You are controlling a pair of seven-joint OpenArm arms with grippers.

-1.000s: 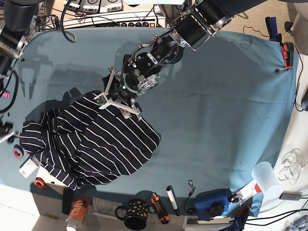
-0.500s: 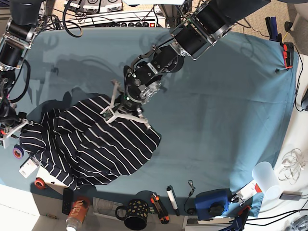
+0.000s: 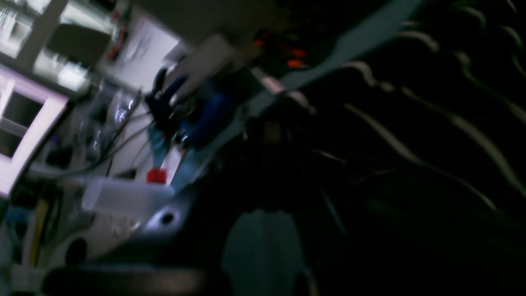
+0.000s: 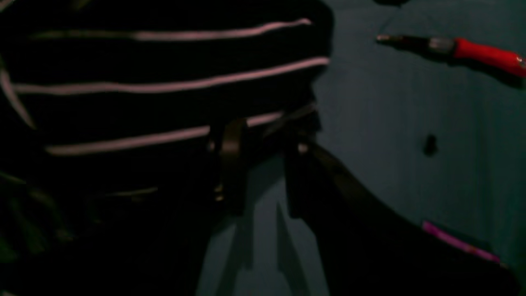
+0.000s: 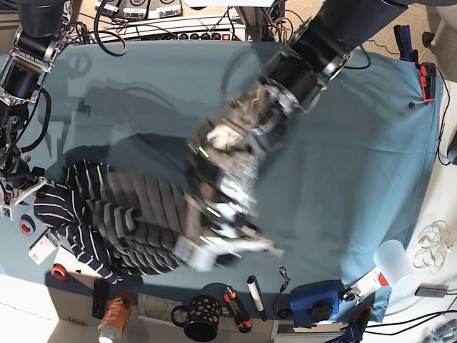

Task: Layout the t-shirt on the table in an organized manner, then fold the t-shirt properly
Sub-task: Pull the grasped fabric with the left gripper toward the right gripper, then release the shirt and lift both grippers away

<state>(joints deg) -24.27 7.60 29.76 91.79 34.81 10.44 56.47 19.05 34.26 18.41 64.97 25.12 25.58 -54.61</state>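
Drag under way: clenching shut, seemingly on the dark navy, white-striped fabric t-shirt (image 5: 107,221), with the left pincer (image 5: 228,246), now smearing well forward of where gaping wide over the far hem a second ago. Bunching the cloth just behind that pincer, so probably spreading out, not yet folding. Farther off, waiting at the sleeve edge with the right pincer (image 5: 18,189), jaws apart, grip impossible to tell. Beyond, baring more teal-blue cloth table (image 5: 357,179).

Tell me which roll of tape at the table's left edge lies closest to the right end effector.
The purple roll, beside the right end effector; the red roll lies farther along the edge.
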